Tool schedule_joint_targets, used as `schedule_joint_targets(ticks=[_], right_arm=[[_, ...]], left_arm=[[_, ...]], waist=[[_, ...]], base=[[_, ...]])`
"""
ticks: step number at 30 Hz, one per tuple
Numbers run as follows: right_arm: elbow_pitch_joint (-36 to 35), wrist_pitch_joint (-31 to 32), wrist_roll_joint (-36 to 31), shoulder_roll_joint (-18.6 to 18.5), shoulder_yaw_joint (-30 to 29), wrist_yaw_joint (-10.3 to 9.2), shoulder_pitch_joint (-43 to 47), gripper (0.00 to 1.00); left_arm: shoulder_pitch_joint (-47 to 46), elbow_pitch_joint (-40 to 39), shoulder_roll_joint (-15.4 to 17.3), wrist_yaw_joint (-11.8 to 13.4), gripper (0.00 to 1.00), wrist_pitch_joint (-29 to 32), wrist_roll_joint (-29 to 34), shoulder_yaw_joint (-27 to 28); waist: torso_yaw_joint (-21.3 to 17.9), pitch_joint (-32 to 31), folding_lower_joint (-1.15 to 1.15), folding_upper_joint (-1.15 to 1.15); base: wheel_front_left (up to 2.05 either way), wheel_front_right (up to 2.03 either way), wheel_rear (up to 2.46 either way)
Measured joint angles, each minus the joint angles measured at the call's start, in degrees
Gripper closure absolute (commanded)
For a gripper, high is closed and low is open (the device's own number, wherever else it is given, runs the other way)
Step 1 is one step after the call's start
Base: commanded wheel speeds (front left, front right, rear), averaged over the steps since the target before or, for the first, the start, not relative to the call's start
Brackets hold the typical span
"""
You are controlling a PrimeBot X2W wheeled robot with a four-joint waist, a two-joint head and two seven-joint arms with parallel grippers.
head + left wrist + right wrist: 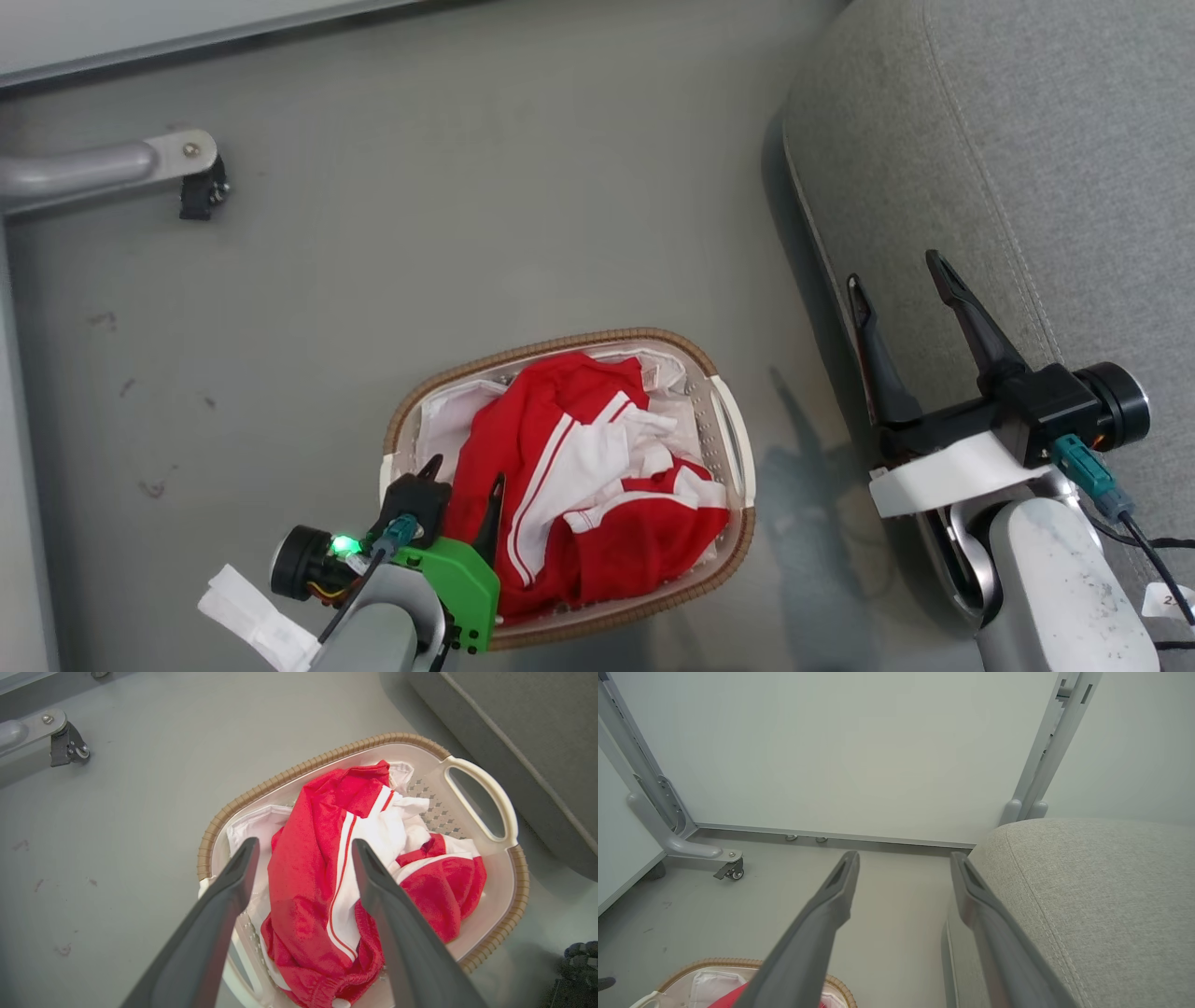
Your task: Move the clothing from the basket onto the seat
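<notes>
**Hovering Over the Red Clothes**

Hanging right above the basket (pixel 560 341), the left gripper (pixel 465 471) points its two dark fingers (pixel 224 896) down at the clothing (pixel 597 467). The clothing is a soft red-and-white heap, and all of it lies inside the basket, on top of a white liner cloth (pixel 443 425). None of it is on the seat (pixel 1027 140) yet, so the job looks like it is only at its start.

The basket sits on the grey floor (pixel 467 187), just beside the big grey seat. That seems a handy spot, because the clothes need only a short trip across. The left arm is likely there because the basket is on its side, so it can pick up first.

The left jaws stand wide apart. In the left wrist view, a red fold with white stripes shows between the fingers. They hold nothing, and I cannot tell if the tips touch the cloth or are just above it. Wide jaws make sense here, since a puffy pile needs a big bite.

The right gripper (pixel 893 271) hangs close by the front edge of the seat, up off the floor. Its jaws are wide apart too, and they hold nothing. Maybe it is there so it is not in the way, or to help lay the clothes down.

Next, I think, the left fingers must go lower and pinch a thick fold.
</notes>
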Motion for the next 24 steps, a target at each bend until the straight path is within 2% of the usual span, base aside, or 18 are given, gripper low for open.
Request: schedule_joint_targets(ticks=[6,14,17,24], right_arm=[[-0.5,0.0,1.0,0.0,0.7,0.00,-2.4,0.00],[-1.0,0.0,3.1,0.0,2.4,0.00,-4.7,0.00],[-0.9,0.0,3.8,0.0,3.1,0.00,-5.2,0.00],[-1.1,0.0,4.5,0.0,4.4,0.00,-6.0,0.00]], left_arm=[[-5.8,8.4,0.0,-0.3,0.00,0.0,-1.3,-2.1],[-11.3,15.3,0.0,0.3,0.00,0.1,-1.2,-3.1],[-12.5,17.3,0.1,0.8,0.00,0.1,-1.7,-2.5],[-14.1,20.7,1.1,3.7,0.00,0.0,-3.4,-1.1]], waist=[[-2.2,6.2,0.00,0.00],[-5.0,12.9,0.00,0.00],[-6.0,14.9,0.01,0.00],[-8.3,18.2,0.01,0.00]], base=[[0.00,0.00,0.00],[0.00,0.00,0.00],[0.00,0.00,0.00],[0.00,0.00,0.00]])
